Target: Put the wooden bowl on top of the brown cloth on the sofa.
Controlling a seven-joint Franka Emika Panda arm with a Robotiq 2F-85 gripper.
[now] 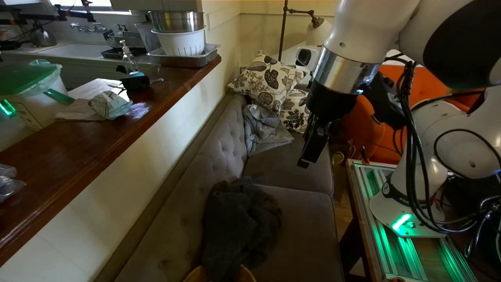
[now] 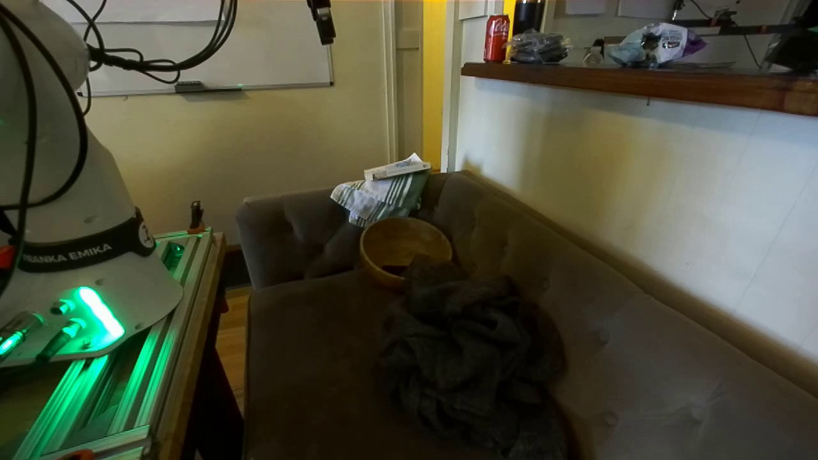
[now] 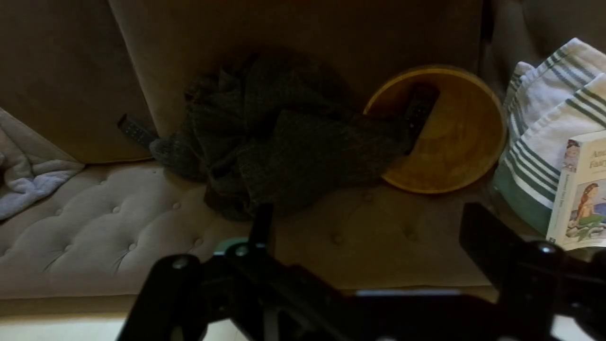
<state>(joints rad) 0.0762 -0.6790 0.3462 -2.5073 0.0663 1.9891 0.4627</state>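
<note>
Gripper (image 3: 369, 220) released: fingers (image 3: 262, 227) wide apart in the wrist view. It hangs well above the sofa (image 1: 301, 219), well apart from the bowl (image 3: 461, 137). Bowl is mouth up on the sofa, near the armrest (image 2: 281, 223). Cloth (image 3: 293, 132) is bunched right next to it, one end over the rim and into the bowl; can't tell if any runs underneath. One remote (image 3: 421, 106) is in the bowl, partly under cloth; second remote (image 3: 137, 132) pokes out at the cloth's far end. Striped towel (image 3: 537, 147) just beside the bowl, book (image 3: 584, 194) on it; can't tell if towel and bowl touch. Grey blanket (image 1: 262, 127) and patterned pillows (image 1: 270, 80) sit at the sofa's opposite end, in an exterior view. Light (image 1: 402, 221) on the arm base (image 1: 382, 211) is green.
</note>
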